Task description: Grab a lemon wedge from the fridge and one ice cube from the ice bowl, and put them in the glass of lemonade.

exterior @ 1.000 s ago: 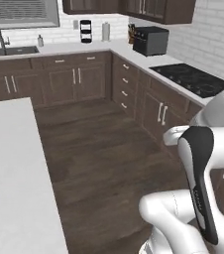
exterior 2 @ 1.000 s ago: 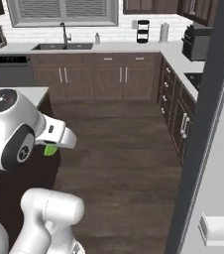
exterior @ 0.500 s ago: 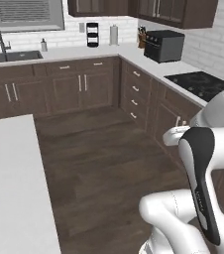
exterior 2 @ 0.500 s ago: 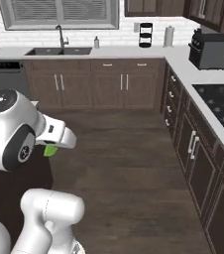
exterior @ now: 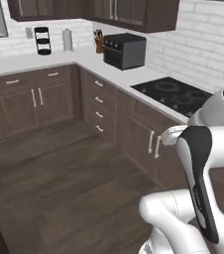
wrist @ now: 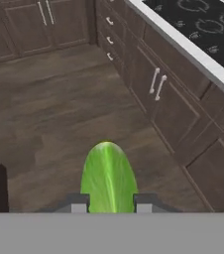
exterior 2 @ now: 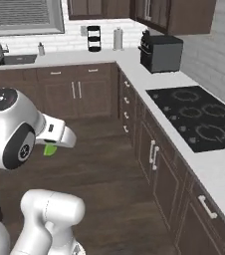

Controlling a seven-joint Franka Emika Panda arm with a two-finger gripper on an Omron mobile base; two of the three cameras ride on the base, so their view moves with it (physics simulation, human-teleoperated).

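Lemon wedge: green-yellow, clamped between the two fingertips of the pincer, carried above the dark wood floor. Nearby: brown cabinets, black cooktop on the pale surface.

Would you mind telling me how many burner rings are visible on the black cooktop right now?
5, on the cooktop set into the counter right of the robot: one at the back nearer the black toaster oven, two in the middle, two at the front. One is partly cut off in the right base view.
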